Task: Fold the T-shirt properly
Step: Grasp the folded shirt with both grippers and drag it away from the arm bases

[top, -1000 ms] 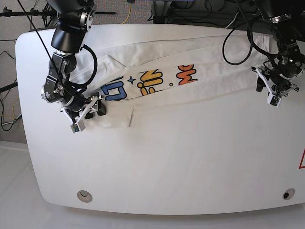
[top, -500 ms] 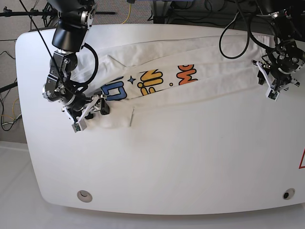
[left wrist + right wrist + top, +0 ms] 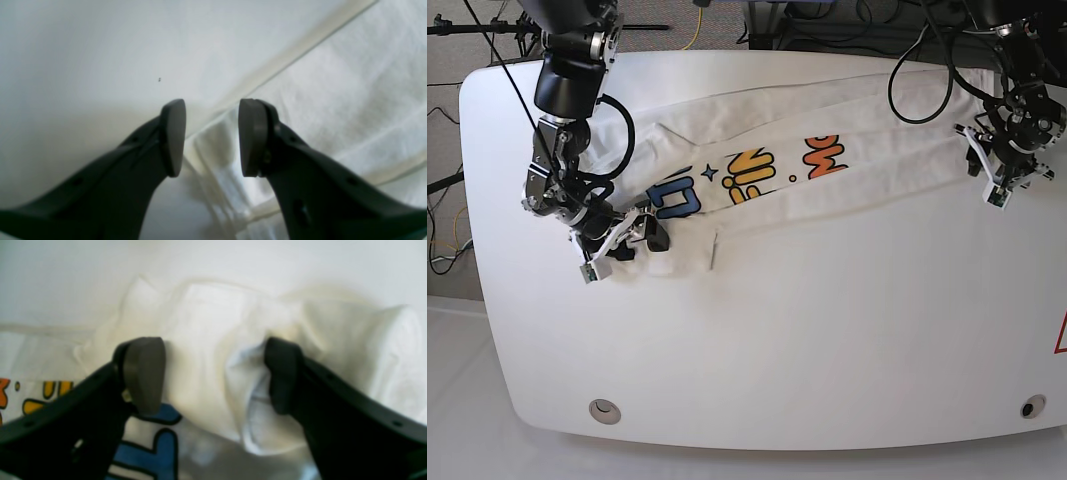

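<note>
The T-shirt (image 3: 807, 160) lies as a long band across the far half of the white table (image 3: 777, 350), print up, already narrowed lengthwise. At its end nearest the blue lettering, the right gripper (image 3: 213, 373) stands wide open with a bunched ridge of white cloth between its pads — touching, by the look of it, but not pinched. At the opposite end, the left gripper (image 3: 211, 136) is parted over the hem corner, where shirt meets bare table, holding nothing. The step in hand seems to be seizing both ends to fold the band across. To do it well, each pincer should close on all the layers at its end — not only the top one — and both should lift evenly, so the band stays straight.
</note>
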Motion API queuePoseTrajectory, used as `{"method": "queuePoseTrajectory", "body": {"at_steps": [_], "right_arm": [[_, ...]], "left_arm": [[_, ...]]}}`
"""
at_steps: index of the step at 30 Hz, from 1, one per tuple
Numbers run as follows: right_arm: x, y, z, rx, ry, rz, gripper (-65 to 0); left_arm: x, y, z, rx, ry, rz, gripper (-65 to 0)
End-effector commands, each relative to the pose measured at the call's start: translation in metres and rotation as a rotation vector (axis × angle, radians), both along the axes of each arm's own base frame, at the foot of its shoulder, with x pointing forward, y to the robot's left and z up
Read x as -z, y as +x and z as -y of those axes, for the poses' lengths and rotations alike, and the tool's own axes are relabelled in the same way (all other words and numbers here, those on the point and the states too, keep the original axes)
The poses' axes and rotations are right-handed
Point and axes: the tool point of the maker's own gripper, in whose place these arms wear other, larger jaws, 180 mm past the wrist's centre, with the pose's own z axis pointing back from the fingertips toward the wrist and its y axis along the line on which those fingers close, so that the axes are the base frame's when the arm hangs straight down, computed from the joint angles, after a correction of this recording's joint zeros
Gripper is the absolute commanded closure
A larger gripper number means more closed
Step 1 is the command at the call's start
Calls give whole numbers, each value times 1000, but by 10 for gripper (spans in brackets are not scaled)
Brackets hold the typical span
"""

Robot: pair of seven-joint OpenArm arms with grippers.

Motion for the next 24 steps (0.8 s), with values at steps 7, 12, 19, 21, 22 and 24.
{"method": "queuePoseTrajectory", "body": {"at_steps": [7, 12, 19, 21, 22, 24], "right_arm": [[22, -17, 3, -55, -104, -142, -229], [17, -12, 2, -55, -107, -124, -153], [-5, -1, 6, -44, -115, -44, -158], [-15, 2, 8, -44, -131, -16, -188], [-20, 4, 10, -44, -140, -2, -205], [-32, 9, 12, -45, -159, 34, -250]], "left_arm": [[-11, 13, 10, 49, 1, 45, -220], [-10, 16, 29, 104, -3, 44, -197], [-8, 21, 63, 200, -25, 47, -126], [-9, 22, 67, 211, -29, 53, -113], [-10, 23, 69, 215, -30, 56, -106], [-14, 24, 67, 210, -26, 67, -93]]}}
